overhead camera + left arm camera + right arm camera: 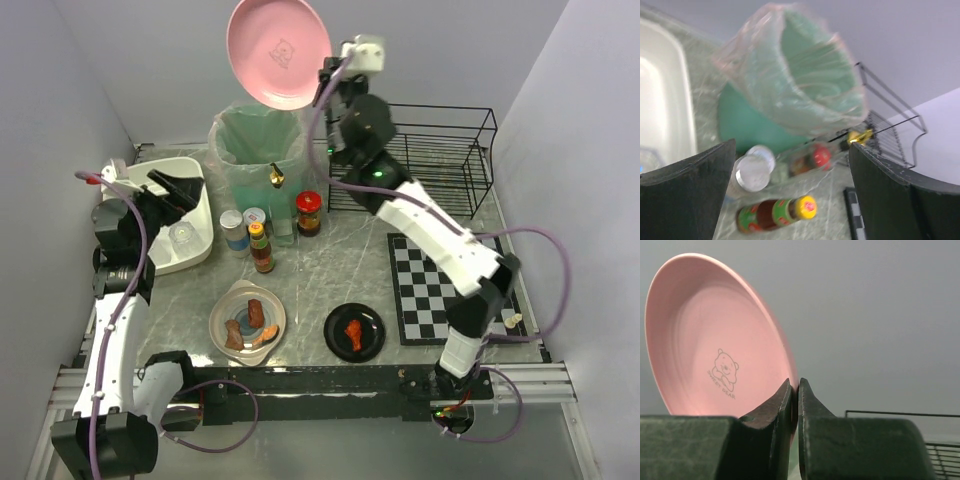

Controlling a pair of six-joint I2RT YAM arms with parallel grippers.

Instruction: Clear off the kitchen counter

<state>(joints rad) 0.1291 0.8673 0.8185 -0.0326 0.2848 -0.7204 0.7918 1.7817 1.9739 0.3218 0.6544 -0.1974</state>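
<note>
Kitchen counter [330,270], near edge: two food dishes to clear, bowl [247,320] and black plate [354,332]. Behind them: five bottles/jars. Left gripper [178,190] gapes wide over tub [195,170]. Right gripper [795,390] pinches the one pink plate [278,52], tipped above bin [258,160]. Likely the dump step. Next move probably calls for passing it to left gripper.

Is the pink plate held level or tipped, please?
Tipped. The right gripper pinches the rim of the pink plate, whose empty inner face stands steeply, not flat.
</note>
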